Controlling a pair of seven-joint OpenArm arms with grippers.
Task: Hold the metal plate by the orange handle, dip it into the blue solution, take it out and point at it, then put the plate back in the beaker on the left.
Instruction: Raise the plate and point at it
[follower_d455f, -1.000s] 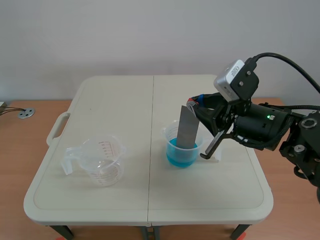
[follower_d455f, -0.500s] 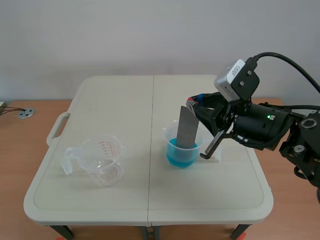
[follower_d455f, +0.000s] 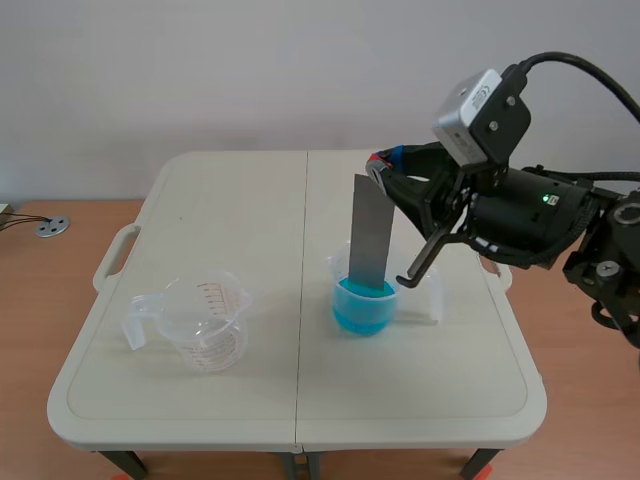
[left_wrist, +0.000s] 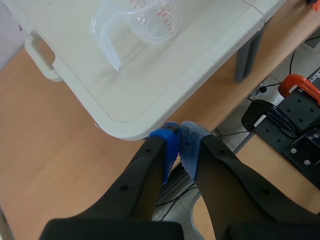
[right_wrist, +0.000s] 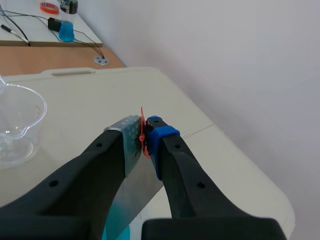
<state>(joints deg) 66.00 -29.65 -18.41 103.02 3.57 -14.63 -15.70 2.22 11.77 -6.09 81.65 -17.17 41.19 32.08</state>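
Observation:
A grey metal plate (follower_d455f: 369, 232) stands upright, its lower end still inside the beaker of blue solution (follower_d455f: 362, 304) at the table's middle right. My right gripper (follower_d455f: 381, 166) is shut on the plate's orange handle (right_wrist: 143, 133) at its top end. In the right wrist view the plate (right_wrist: 131, 195) hangs down below the fingers. The clear beaker (follower_d455f: 208, 320) with red markings stands at the front left of the table, with nothing in it. My left gripper (left_wrist: 179, 141) is shut on nothing, low beside the table's corner, near that beaker (left_wrist: 145, 20).
The cream folding table (follower_d455f: 240, 210) has a handle on its left edge (follower_d455f: 113, 255). The clear handle of the blue beaker points right. Below the table's edge in the left wrist view lie black equipment and an orange clamp (left_wrist: 300, 86).
My right gripper has risen with the plate, pulling it partly up out of the blue solution. The left beaker has not moved.

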